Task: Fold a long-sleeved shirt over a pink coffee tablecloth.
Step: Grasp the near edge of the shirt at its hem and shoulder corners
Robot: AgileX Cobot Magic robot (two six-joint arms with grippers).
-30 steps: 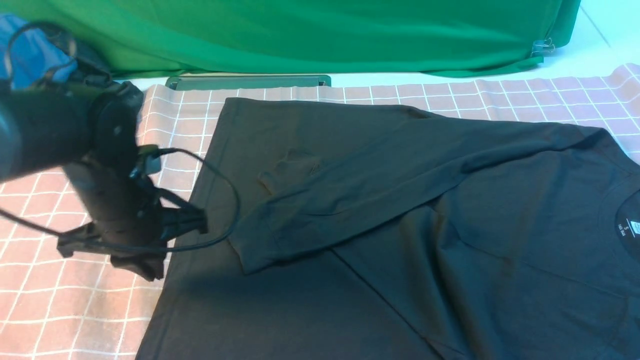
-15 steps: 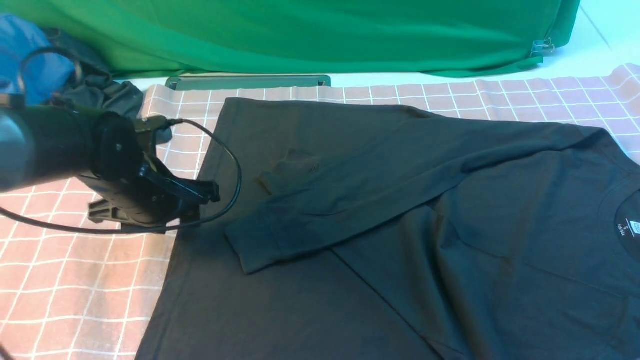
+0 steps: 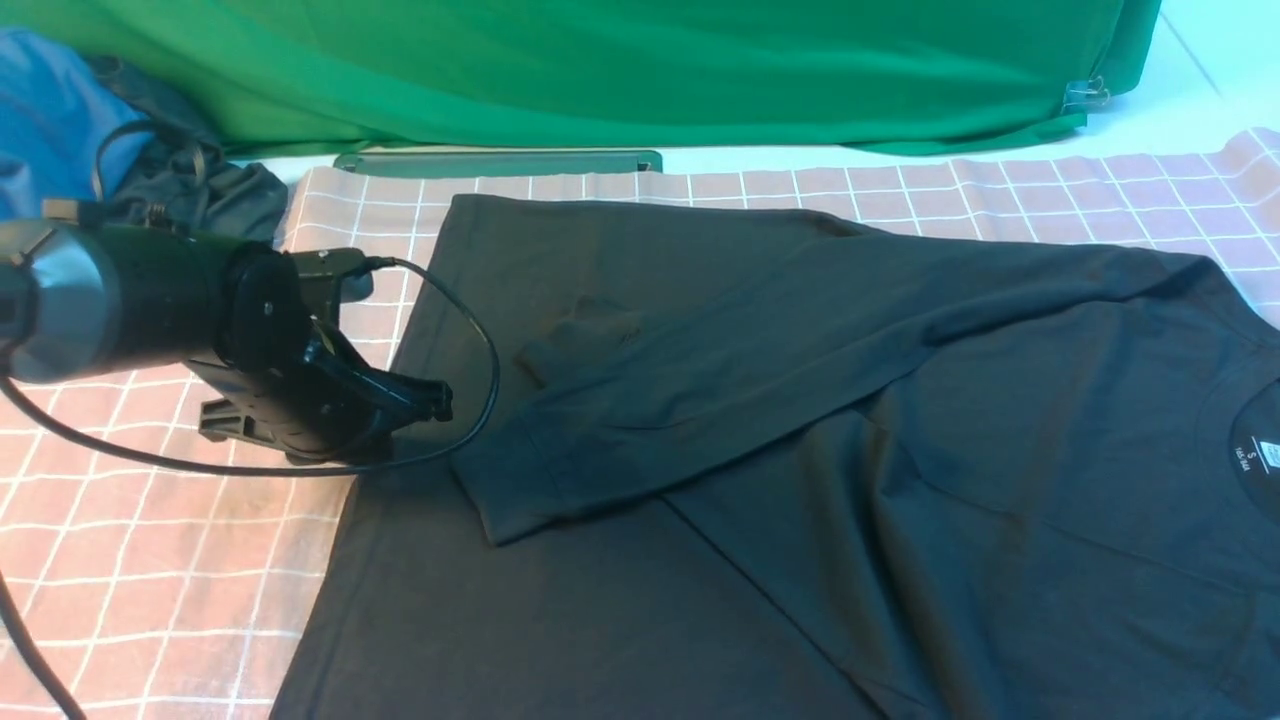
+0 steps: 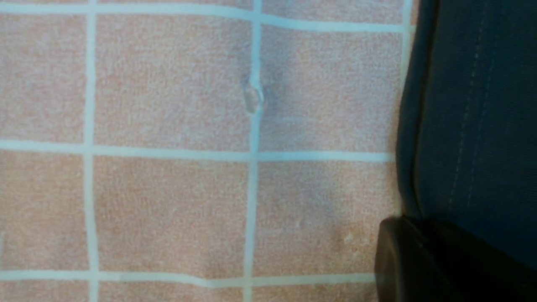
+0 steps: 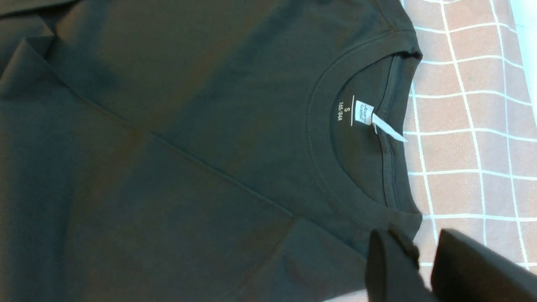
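Black soft-knit long-sleeved shirt [image 3: 800, 480] lies flat on dusty-pink white-grid tablecloth [image 3: 150, 580], collar [image 5: 319, 126] toward right, one sleeve [image 3: 750, 370] folded across body. Left gripper [image 3: 432, 398] low at shirt hem [image 4: 423, 126], jaws closing on it. Right gripper [image 5: 419, 251] high above table, jaws slightly parted, holding nothing.

The shirt [image 3: 800, 400] is plain black, with matching stitching round the collar and a small white label [image 5: 363, 112] inside it. The tablecloth [image 3: 150, 580] is dusty pink with a thin white grid of squares. The green cloth [image 3: 600, 70] is plain, as are the blue garment [image 3: 45, 110] and the dark grey garment [image 3: 215, 195].
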